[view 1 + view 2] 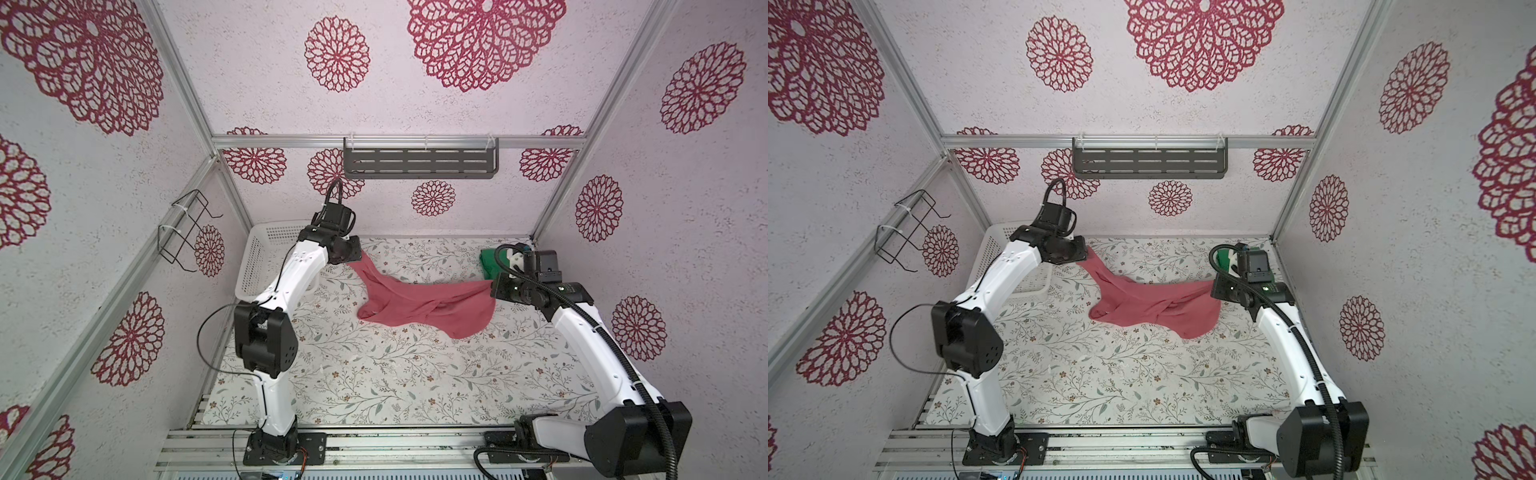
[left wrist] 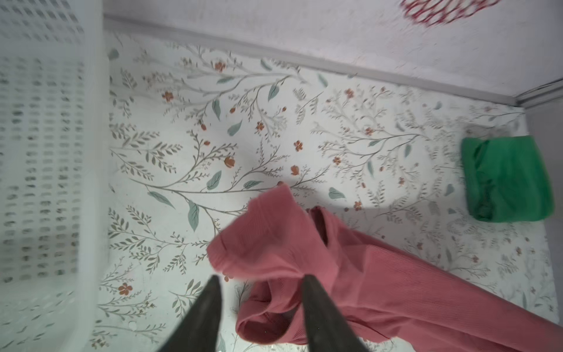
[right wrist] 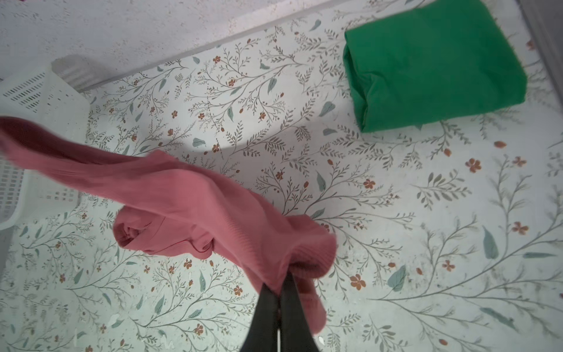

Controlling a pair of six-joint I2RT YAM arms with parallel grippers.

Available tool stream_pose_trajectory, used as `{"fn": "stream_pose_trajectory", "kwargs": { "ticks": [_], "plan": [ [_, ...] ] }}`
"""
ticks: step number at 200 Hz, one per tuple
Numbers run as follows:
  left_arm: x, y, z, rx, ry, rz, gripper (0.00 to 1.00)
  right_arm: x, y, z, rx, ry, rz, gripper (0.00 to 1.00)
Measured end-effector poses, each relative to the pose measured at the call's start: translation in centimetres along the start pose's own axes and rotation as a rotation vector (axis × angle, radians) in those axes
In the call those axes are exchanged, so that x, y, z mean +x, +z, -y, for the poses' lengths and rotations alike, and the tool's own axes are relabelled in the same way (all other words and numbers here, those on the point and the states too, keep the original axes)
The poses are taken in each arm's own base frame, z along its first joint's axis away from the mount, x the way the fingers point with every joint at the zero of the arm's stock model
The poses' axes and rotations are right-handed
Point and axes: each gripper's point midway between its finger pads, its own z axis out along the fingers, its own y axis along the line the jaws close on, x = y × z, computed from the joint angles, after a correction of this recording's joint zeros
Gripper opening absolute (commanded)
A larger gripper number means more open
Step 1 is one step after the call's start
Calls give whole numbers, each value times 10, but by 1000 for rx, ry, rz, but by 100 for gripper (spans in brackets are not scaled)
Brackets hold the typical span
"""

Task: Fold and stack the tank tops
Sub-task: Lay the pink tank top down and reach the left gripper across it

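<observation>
Looking across both top views, I find the pink tank top (image 1: 419,301) strung lengthwise between my left gripper (image 1: 354,257), beside the white basket (image 1: 253,266), and my right gripper (image 1: 493,287), its middle sagging onto the floral table (image 1: 374,374). From the left wrist, my jaws stand apart, the cloth's corner slack just ahead of them, apparently unpinched. From the right wrist, my fingers are clamped on the top's other end; the folded green tank top (image 3: 432,64) lies beyond them near the back wall, so I judge my right arm the nearer for stacking.
</observation>
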Motion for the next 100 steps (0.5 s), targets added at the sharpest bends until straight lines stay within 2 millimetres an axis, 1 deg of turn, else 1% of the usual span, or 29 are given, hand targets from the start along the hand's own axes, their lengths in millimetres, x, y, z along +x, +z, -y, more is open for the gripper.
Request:
{"fn": "stream_pose_trajectory", "kwargs": {
  "ticks": [11, 24, 30, 34, 46, 59, 69, 74, 82, 89, 96, 100],
  "plan": [
    [7, 18, -2, -30, 10, -32, 68, 3, 3, 1, 2, 24, -13, 1],
    [20, 25, -10, -91, 35, -67, 69, 8, 9, 4, 12, 46, -33, 1],
    [25, 23, -11, -119, 49, -74, 68, 11, 12, 6, 20, 55, -43, 1],
    [28, 18, -9, -130, 60, -72, 67, 14, 15, 8, 26, 59, -52, 1],
    [39, 6, 2, -148, 91, -69, 58, 21, 23, 13, 41, 78, -79, 1],
    [57, -15, 29, -109, 119, -56, 49, 29, 31, 17, 56, 93, -110, 1],
    [77, -32, 58, -47, 138, -52, 41, 33, 36, 20, 66, 104, -129, 1],
    [88, -39, 74, -9, 146, -56, 39, 34, 39, 21, 68, 107, -135, 1],
    [105, -46, 99, 50, 166, -68, 39, 35, 42, 22, 71, 112, -141, 0],
    [122, -49, 122, 100, 185, -87, 42, 35, 43, 23, 73, 116, -144, 0],
    [139, -46, 142, 139, 198, -116, 47, 35, 44, 23, 72, 117, -143, 0],
    [148, -43, 151, 153, 207, -132, 51, 35, 44, 23, 72, 117, -142, 0]
  ]
}}
